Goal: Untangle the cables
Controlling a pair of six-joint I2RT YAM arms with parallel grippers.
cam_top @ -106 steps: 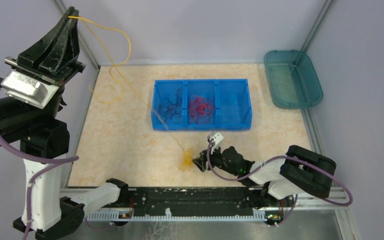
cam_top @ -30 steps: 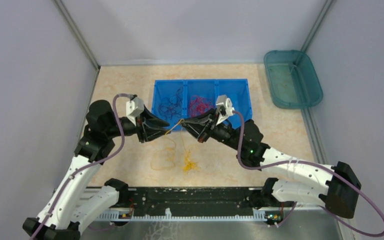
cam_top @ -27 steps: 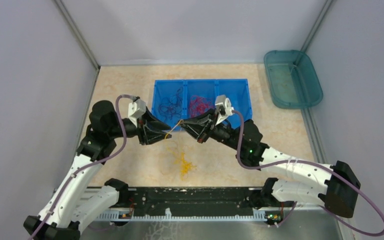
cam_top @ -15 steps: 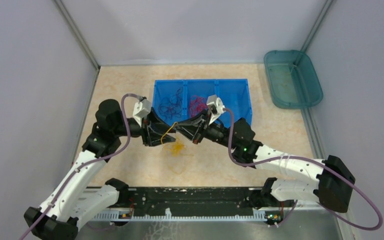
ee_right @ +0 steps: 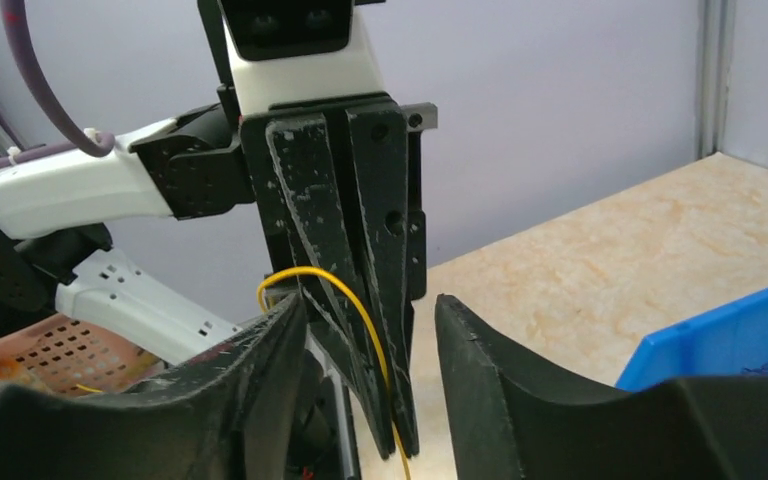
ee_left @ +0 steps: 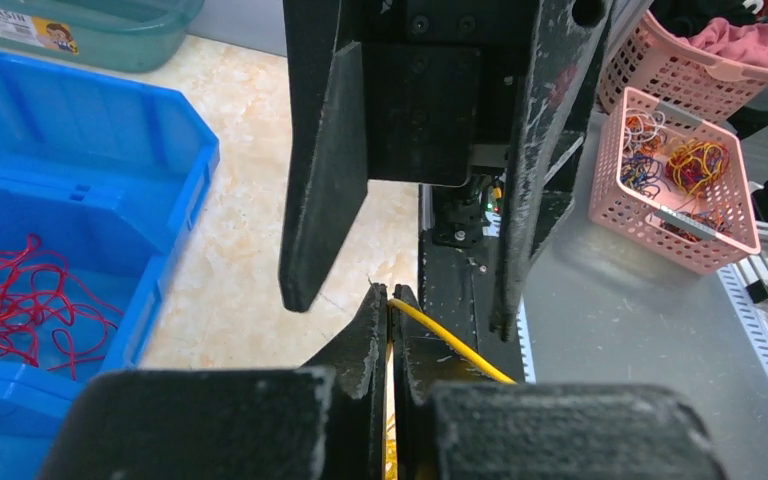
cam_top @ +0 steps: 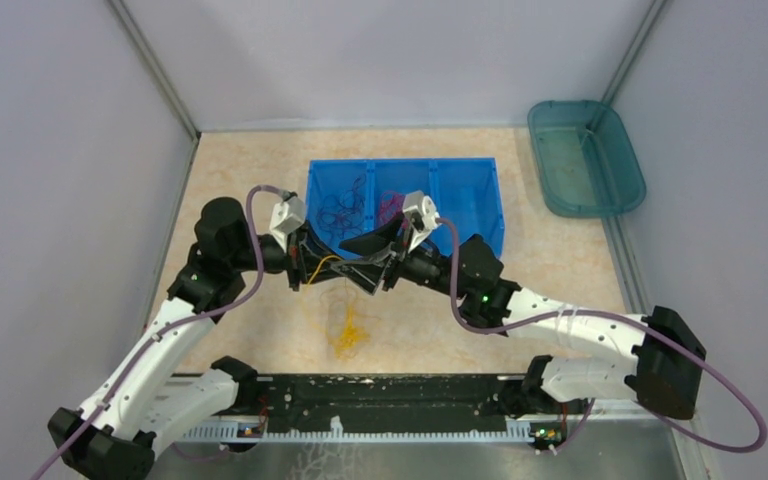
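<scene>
Cables here are thin, curly wires, and the one in play is a yellow-orange wire. A short arc of it is pinched in the clenched left tool above the pale marbled bench. The rest drops to a small loose tangle low down, and I cannot tell whether that rests on the surface or hangs just clear. The right tool stands with its jaws apart, straddling the left tool's black fingers and gripping nothing that shows. Dark wires and red wires lie in separate compartments of the blue plastic three-part bin just behind. I judge the yellow-orange wire feather-light, limp yet springy — likely to slip from a slack pinch and to snag on itself — so a firm hold on a free strand just beside the left tool's pinch, away from the tangle, looks best.
</scene>
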